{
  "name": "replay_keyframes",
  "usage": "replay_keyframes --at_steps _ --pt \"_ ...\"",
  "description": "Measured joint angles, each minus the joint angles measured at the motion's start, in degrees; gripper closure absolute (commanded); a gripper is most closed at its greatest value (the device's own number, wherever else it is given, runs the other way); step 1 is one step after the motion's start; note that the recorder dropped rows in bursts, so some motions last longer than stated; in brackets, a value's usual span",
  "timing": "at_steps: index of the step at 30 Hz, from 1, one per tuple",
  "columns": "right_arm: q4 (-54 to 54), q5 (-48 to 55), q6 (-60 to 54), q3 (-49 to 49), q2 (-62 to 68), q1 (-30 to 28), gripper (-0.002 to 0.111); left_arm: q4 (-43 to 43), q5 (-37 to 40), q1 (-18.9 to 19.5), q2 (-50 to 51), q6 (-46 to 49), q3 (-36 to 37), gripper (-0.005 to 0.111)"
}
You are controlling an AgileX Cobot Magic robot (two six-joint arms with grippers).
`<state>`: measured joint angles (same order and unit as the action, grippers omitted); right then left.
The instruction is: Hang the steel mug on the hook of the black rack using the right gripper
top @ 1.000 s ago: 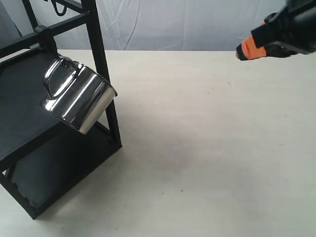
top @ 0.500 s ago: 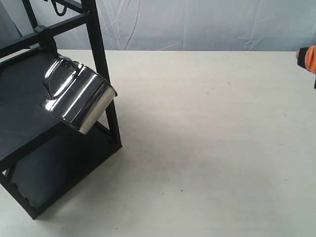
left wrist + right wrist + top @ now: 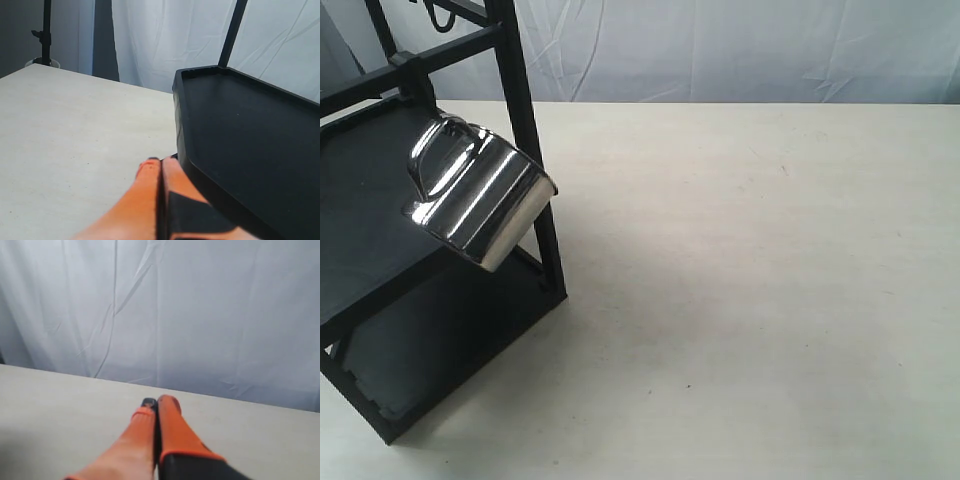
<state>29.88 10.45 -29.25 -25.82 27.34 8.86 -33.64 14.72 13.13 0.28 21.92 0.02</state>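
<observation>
The steel mug [image 3: 478, 200] hangs tilted by its handle from a crossbar of the black rack [image 3: 525, 110] at the left of the exterior view, its mouth pointing down and to the right. Neither arm shows in that view. In the right wrist view my right gripper [image 3: 158, 404] is shut with nothing between its orange fingers, over bare table and facing the white curtain. In the left wrist view my left gripper [image 3: 161, 162] is shut and empty, its tip close beside the edge of a black shelf tray [image 3: 250, 130].
The pale table [image 3: 750, 280] spreads right of the rack. A white curtain [image 3: 720, 50] closes off the back. Another hook [image 3: 440, 15] sits high on the rack. A dark stand [image 3: 46, 30] is beyond the table's far edge in the left wrist view.
My right gripper has drawn back to the right and left the exterior view. The mug has stayed hanging on the rack.
</observation>
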Motion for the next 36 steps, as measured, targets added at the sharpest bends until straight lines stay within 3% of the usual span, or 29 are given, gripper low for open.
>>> replay_keyframes --at_steps 7,16,25,36 --pt "-9.38 -5.91 12.38 13.00 -8.00 -7.01 0.109 0.00 0.00 0.00 0.00 0.00 0.00 0.105" --pt "-22.94 -1.19 32.16 22.92 -14.26 -10.02 0.109 0.00 0.00 0.00 0.00 0.00 0.00 0.105" --pt "-24.43 8.42 33.06 24.28 -20.87 -10.20 0.109 0.00 0.00 0.00 0.00 0.00 0.00 0.105" --pt "-24.57 10.25 31.59 25.55 -26.60 -10.20 0.109 0.00 0.00 0.00 0.00 0.00 0.00 0.105"
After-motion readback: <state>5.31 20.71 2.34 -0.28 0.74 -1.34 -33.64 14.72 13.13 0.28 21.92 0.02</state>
